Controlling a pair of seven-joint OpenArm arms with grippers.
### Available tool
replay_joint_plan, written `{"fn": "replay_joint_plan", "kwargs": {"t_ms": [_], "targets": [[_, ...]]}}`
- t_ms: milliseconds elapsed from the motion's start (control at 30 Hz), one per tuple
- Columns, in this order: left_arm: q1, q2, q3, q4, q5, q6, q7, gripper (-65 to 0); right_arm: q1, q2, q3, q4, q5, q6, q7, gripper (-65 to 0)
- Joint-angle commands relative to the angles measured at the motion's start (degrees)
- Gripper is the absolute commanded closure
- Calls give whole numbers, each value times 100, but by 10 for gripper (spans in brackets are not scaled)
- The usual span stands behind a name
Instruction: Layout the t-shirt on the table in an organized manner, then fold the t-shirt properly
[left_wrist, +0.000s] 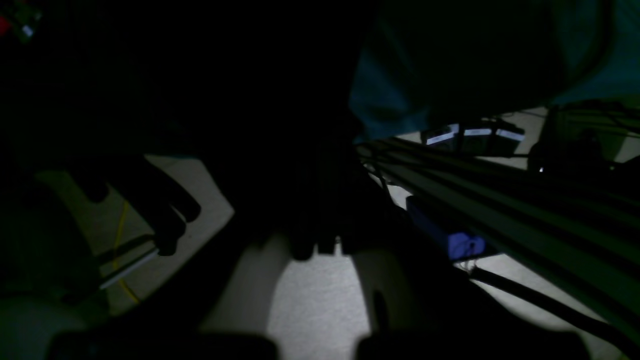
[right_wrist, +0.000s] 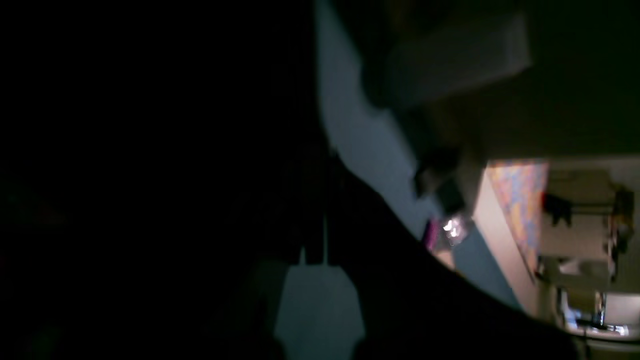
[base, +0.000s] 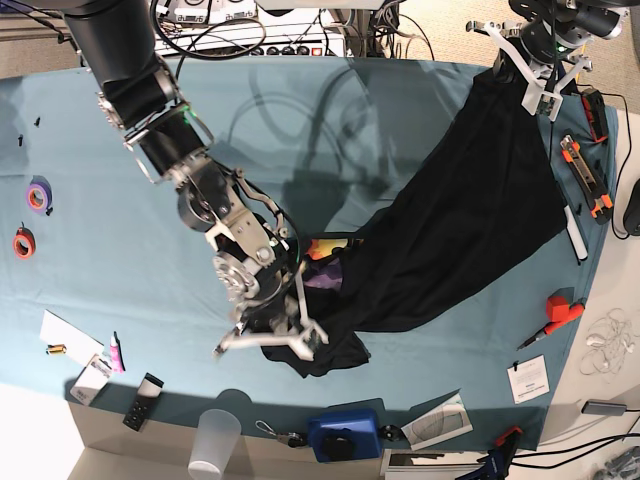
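The black t-shirt hangs in a long slanted drape over the teal table, from the far right corner down to the front middle. A bit of its orange, yellow and purple print shows at a fold. My left gripper holds the upper end high at the far right and is shut on the t-shirt; in the left wrist view its fingers are together under dark cloth. My right gripper is above the lower end, shut but not holding the t-shirt, with dark cloth filling the right wrist view.
Purple tape and orange tape lie at the left edge. A plastic cup and a blue object sit at the front edge. An orange knife and a red piece lie along the right edge.
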Motion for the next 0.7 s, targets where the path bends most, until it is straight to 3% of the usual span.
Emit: {"fn": "replay_joint_plan", "kwargs": {"t_ms": [0,200,433,533,667], "targets": [[46,-35,-26,92,-39,-7,-83,0,177,-24,48,339,-55,-61,39,0],[44,-35,-26,92,-39,-7,-83,0,175,-28,240,1353,-55,-365,-153,0],[46,-35,-26,92,-42,-9,-157,0,63,-24,938,1062,-55,-348,-439,0],[-22,-35,-26,92,-48,-11,-323,0,85,-22,1244,1071,-81,-197,-619,0],[-417,-39,-26,92,-63,-13,-339,0,81,-22,2118,1091,-94,-197,-745,0]]}}
